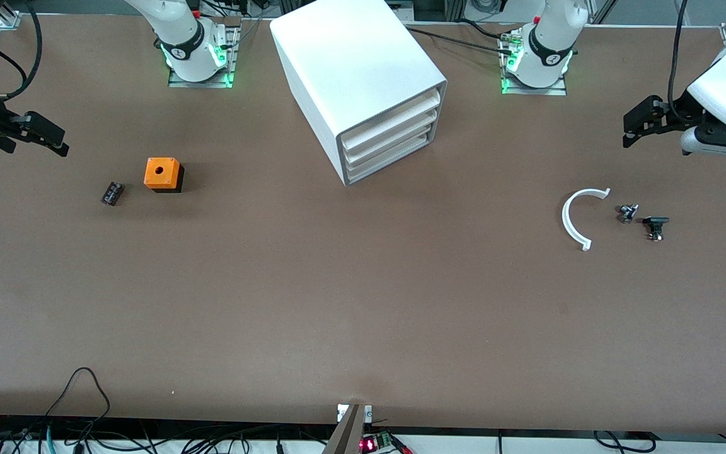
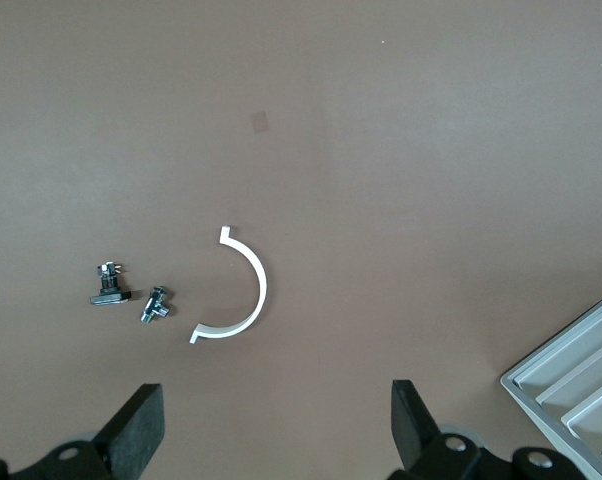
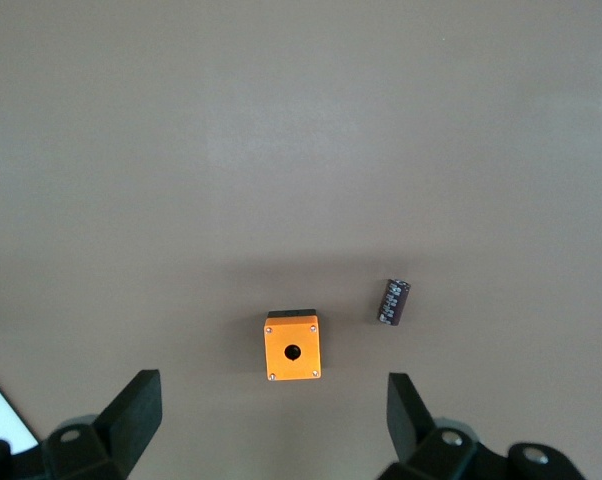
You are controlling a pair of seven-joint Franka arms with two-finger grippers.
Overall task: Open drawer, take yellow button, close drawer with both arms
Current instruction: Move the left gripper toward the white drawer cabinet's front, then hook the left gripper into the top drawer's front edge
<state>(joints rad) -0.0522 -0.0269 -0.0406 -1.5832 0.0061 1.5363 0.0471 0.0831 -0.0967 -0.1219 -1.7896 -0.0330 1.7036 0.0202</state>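
Drawer [image 1: 394, 112], the top one of three in the white cabinet [image 1: 350, 69] at the middle of the base-side edge of the worktop, looks fully shut to me, so I judge nothing is done yet: opening, taking and closing all remain. I see the yellow button on the worktop, toward the right arm's side. My left gripper [image 1: 637, 123] waits over the left arm's end edge, fingers spread wide, empty. My right gripper [image 1: 41, 135] hangs over the right arm's end edge, likewise wide apart and empty.
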